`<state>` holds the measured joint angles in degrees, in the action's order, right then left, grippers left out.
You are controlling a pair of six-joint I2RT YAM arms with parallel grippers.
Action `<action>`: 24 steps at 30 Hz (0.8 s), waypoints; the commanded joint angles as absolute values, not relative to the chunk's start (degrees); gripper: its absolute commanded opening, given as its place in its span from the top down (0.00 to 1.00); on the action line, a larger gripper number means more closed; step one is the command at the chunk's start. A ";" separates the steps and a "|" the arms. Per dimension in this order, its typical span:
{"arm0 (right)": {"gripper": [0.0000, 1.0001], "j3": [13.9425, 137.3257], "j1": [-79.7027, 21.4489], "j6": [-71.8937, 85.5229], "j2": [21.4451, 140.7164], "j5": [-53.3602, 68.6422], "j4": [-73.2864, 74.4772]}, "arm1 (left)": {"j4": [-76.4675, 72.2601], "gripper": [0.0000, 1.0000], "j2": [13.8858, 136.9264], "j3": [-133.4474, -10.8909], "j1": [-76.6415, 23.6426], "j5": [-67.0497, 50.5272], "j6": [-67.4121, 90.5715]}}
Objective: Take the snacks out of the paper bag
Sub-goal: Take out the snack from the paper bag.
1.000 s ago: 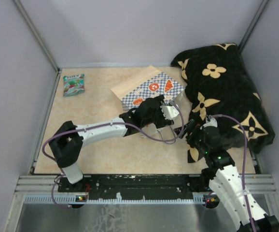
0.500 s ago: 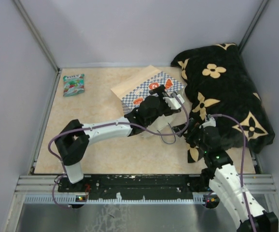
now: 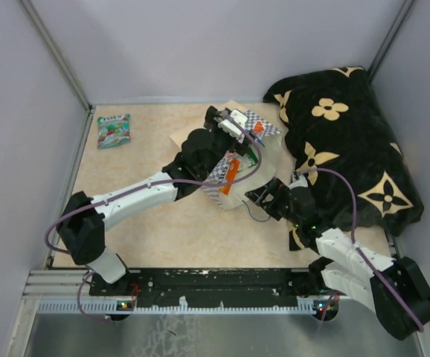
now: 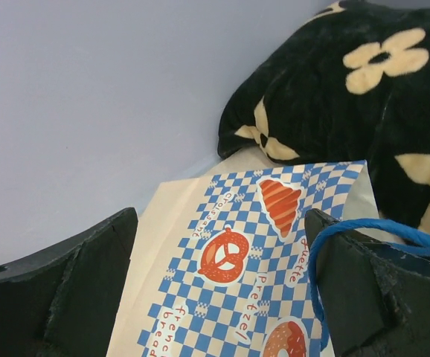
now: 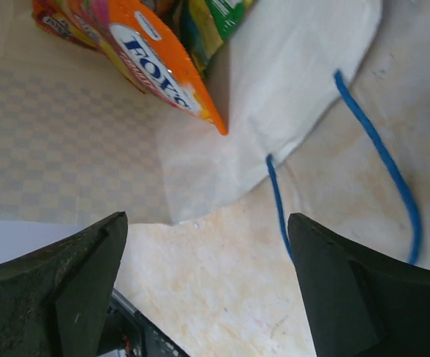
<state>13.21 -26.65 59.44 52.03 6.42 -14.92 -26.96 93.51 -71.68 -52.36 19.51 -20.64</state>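
While left gripper (image 4: 221, 238) gapes with blue cord (image 4: 316, 262) against one finger (image 4: 382, 305), right gripper (image 5: 206, 227) gapes.

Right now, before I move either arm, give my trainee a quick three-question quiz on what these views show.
1. True or false: the right gripper is shut on a snack.
2. Where does the lone teal packet lie? A) inside the paper bag; B) on the table, at its far left corner; C) between the fingers of the left gripper.
3. In the right wrist view, what colour is the packet poking furthest toward the bag's opening?

Key: 1. False: its jaws stand apart and empty in front of the bag's opening. 2. B. 3. Orange: the orange packet.
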 commanded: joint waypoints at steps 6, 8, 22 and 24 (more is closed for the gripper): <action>0.21 26.25 -29.50 51.70 67.27 -3.22 -26.56 | -20.54 0.00 89.64 -72.17 -49.01 14.68 -12.80; 0.23 28.67 -29.53 50.07 72.38 -2.90 -28.73 | -19.32 0.00 89.73 -72.69 -48.96 14.50 -12.67; 0.48 38.01 -29.53 41.98 96.23 9.18 -46.16 | -15.26 0.00 91.47 -73.18 -47.17 13.19 -12.36; 0.55 38.31 -29.51 42.21 98.56 11.34 -48.21 | -14.64 0.00 91.56 -73.37 -46.84 12.87 -12.03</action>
<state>35.66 -28.88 44.49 95.00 6.44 -39.05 -16.05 90.74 -71.75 -47.62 13.85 -13.06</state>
